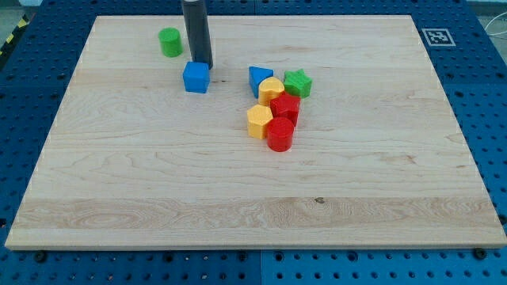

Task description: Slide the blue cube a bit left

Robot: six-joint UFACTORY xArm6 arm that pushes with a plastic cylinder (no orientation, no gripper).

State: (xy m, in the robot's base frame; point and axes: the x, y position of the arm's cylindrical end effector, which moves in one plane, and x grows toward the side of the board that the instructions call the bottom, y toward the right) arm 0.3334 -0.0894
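The blue cube (pixel 196 77) sits on the wooden board (pixel 158 182) in the upper left-centre of the view. My tip (pixel 203 65) is at the cube's upper right edge, touching or almost touching it; the dark rod rises to the view's top. A green cylinder (pixel 169 42) stands up and left of the cube. To the cube's right is a cluster: a blue triangular block (pixel 258 80), a green star block (pixel 298 83), a yellow block (pixel 271 90), a red block (pixel 284 107), a yellow hexagonal block (pixel 259 122) and a red cylinder (pixel 280 134).
The board lies on a blue perforated table (pixel 483 95). A black-and-white marker tag (pixel 436 36) sits at the board's upper right corner.
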